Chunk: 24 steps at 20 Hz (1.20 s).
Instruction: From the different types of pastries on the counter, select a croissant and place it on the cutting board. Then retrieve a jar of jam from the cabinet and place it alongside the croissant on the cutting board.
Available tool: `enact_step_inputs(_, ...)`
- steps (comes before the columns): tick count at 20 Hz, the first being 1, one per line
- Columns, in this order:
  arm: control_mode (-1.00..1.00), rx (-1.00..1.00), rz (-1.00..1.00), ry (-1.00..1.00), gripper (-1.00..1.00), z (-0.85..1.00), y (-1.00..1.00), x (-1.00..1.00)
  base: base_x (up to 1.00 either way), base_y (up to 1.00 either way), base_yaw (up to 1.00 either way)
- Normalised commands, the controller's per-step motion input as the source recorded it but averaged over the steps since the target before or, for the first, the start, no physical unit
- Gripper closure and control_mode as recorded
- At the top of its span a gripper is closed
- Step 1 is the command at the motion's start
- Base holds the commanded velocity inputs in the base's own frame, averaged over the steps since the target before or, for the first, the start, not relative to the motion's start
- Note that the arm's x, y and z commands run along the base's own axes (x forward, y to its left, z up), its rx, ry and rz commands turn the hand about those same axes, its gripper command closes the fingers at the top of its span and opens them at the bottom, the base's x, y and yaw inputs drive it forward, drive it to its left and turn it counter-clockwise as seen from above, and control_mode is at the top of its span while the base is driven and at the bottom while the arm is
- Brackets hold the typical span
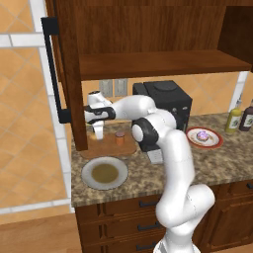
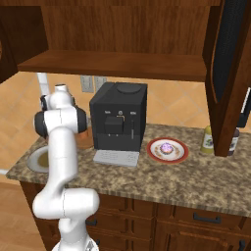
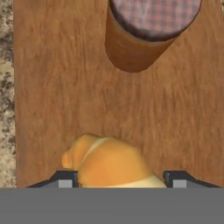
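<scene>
Croissant (image 3: 109, 162), lumpy and golden, sits between spread fingers (image 3: 64, 180) on woodgrain cutting board (image 3: 57, 87).

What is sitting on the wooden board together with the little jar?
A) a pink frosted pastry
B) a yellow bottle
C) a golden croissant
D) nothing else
C: in the hand view the golden croissant lies on the cutting board apart from the jar of jam, just ahead of the gripper.
</scene>
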Motion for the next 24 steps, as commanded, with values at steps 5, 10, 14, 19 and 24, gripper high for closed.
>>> enact_step_inputs(5, -1.00, 0.00, 0.00, 0.00, 1.00, 0.00, 0.00, -0.56, 0.00, 0.00, 0.00)
enact_step_inputs(10, -1.00, 0.00, 0.00, -0.06, 1.00, -0.04, -0.02, -0.56, 0.00, 0.00, 0.00)
enact_step_inputs(14, -1.00, 0.00, 0.00, -0.14, 1.00, -0.43, -0.14, 0.00, 0.00, 0.00, 0.00)
enact_step_inputs(19, -1.00, 0.00, 0.00, -0.01, -1.00, 0.00, 0.02, 0.00, 0.00, 0.00, 0.00)
enact_step_inputs(24, -1.00, 0.00, -0.02, -0.07, -1.00, 0.00, 0.02, 0.00, 0.00, 0.00, 0.00)
